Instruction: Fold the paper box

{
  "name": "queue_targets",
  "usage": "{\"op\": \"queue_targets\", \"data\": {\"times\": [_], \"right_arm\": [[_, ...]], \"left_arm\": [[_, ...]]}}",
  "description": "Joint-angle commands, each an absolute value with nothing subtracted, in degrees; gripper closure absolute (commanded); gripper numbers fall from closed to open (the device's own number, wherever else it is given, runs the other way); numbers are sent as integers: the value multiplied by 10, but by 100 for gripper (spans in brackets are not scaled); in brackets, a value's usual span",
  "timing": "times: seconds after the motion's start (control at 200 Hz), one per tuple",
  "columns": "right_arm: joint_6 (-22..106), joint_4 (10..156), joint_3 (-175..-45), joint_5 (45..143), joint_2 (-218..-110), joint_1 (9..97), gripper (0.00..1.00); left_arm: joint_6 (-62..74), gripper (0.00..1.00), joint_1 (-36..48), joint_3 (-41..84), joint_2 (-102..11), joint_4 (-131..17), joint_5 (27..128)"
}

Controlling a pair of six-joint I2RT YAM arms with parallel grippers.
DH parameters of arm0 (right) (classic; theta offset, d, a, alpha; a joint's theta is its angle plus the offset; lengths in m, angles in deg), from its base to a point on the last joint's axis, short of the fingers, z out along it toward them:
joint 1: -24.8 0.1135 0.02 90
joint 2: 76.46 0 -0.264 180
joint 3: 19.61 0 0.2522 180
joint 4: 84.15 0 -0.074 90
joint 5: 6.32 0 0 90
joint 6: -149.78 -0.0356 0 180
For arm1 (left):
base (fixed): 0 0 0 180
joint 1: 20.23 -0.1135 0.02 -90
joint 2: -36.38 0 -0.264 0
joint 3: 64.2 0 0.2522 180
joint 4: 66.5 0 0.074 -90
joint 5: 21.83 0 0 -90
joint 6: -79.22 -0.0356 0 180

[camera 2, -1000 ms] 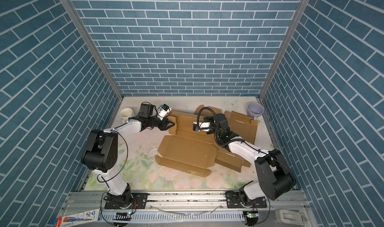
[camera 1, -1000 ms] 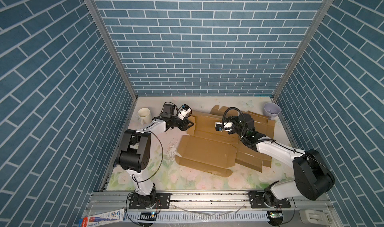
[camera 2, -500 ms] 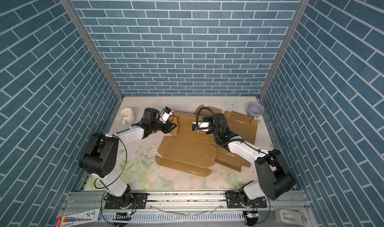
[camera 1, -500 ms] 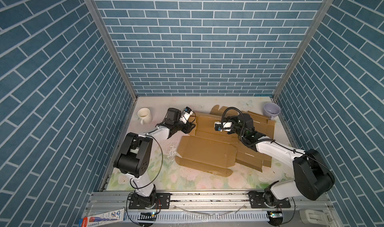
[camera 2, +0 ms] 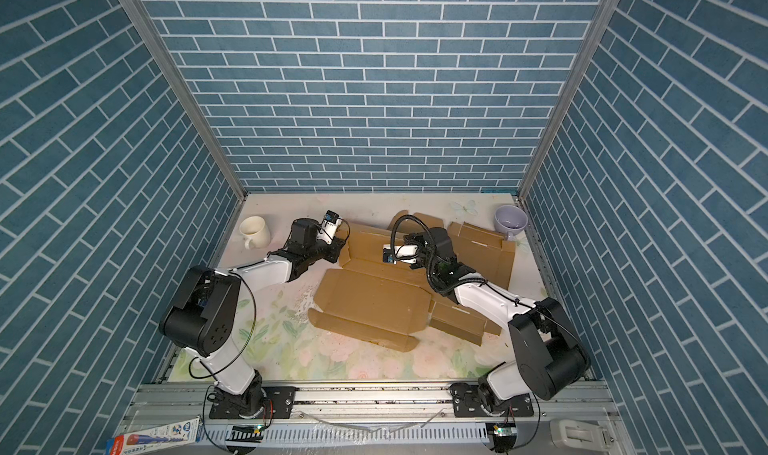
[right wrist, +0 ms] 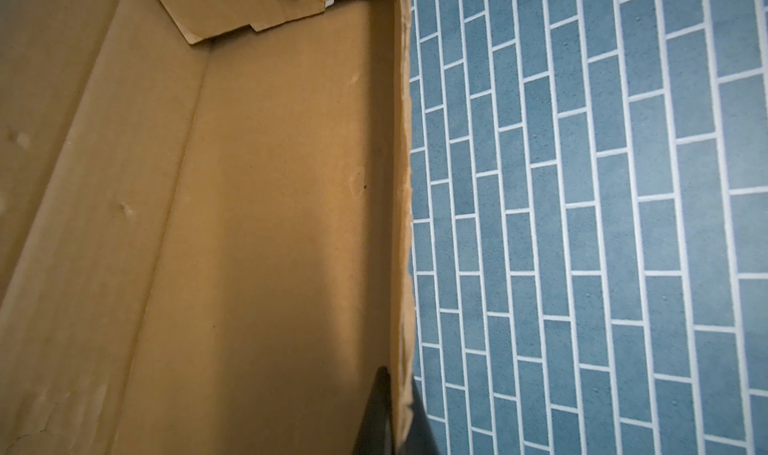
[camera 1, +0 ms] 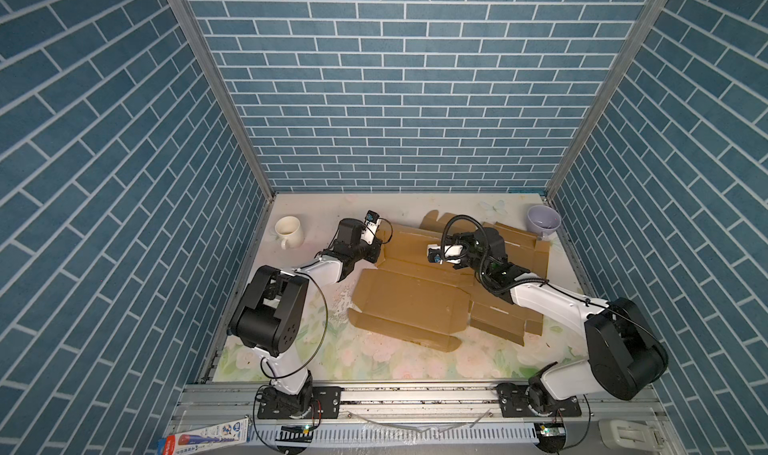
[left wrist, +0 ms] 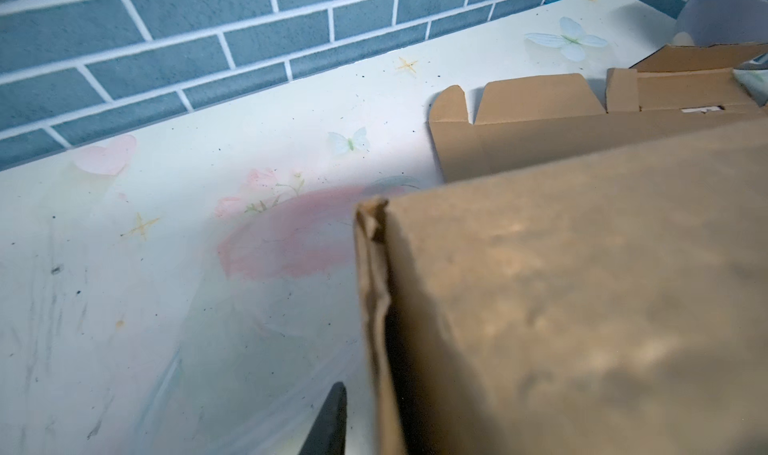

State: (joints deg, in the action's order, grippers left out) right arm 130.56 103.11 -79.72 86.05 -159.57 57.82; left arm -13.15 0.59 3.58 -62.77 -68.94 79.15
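On table (camera 1: 374, 363) middle, box (camera 1: 409, 303) lies mostly flat, far panel tilted up. Right gripper (right wrist: 398, 390) clenched on raised panel's top edge, one finger each side. Left gripper (camera 1: 377, 250) at box's left end flap: one finger (left wrist: 332, 419) just beside flap edge, other hidden behind cardboard, so cannot tell if gripping. Count: one box, two grippers, two cups: cream cup (camera 1: 289, 230) far left, lilac cup (camera 1: 543, 220) near box's far right corner. Box brown corrugated card, creased, scuffed, flaps spread out
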Motion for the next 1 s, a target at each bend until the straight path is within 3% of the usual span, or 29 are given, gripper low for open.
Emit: {"op": "queue_targets", "data": {"times": [0.0,0.23,0.43,0.56,0.7,0.775,0.89,0.995], "right_arm": [[1307,1034,-824,868,-1599,584,100],[1274,1037,-827,877,-1589,595,100],[1186,981,-848,906,-1579,594,100],[1076,906,-878,959,-1569,566,65],[942,821,-910,1045,-1539,521,43],[873,783,-922,1099,-1516,497,38],[702,729,-951,1021,-1488,483,42],[516,618,-1013,954,-1487,464,56]], "left_arm": [[-116,77,23,26,-642,-719,720],[-114,100,76,35,-668,-743,590],[-87,100,103,49,-682,-744,500],[-90,100,111,16,-668,-793,496],[-87,100,121,-21,-647,-813,489],[-65,100,124,-44,-635,-819,474],[-60,100,132,-80,-619,-835,457],[-69,100,133,-113,-609,-858,453]]}}
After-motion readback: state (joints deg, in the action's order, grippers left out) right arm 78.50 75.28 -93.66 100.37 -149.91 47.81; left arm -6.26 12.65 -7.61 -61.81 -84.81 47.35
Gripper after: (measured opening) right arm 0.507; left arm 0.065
